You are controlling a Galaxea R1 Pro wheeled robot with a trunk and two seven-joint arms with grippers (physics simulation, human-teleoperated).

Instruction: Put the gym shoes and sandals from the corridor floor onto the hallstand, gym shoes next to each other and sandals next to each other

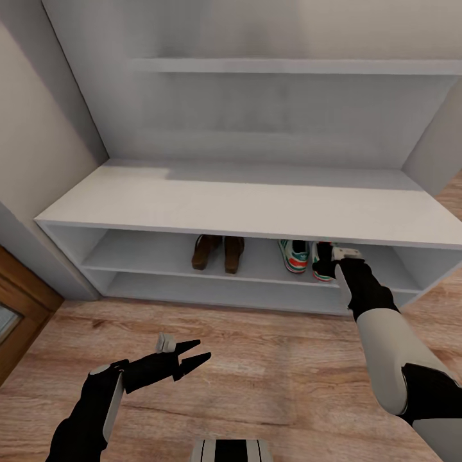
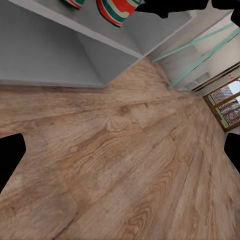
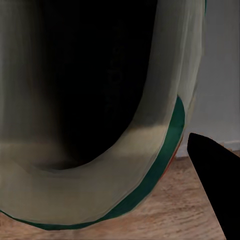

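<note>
The right gripper (image 1: 328,255) reaches into the upper open shelf of the hallstand (image 1: 244,212) at the second gym shoe (image 1: 323,263). Its wrist camera looks straight into the shoe's dark opening, with the green-edged collar (image 3: 165,150) very close; one dark finger (image 3: 215,180) shows beside it, but whether the jaws are clamped on the shoe I cannot tell. The first gym shoe (image 1: 294,255) stands just beside it, and the two sandals (image 1: 218,252) sit together further left on the same shelf. The left gripper (image 1: 192,358) hangs spread apart and empty over the corridor floor (image 1: 256,372). The sneaker looks light, with a soft upper; I judge the heel collar the firmest place to take hold.
</note>
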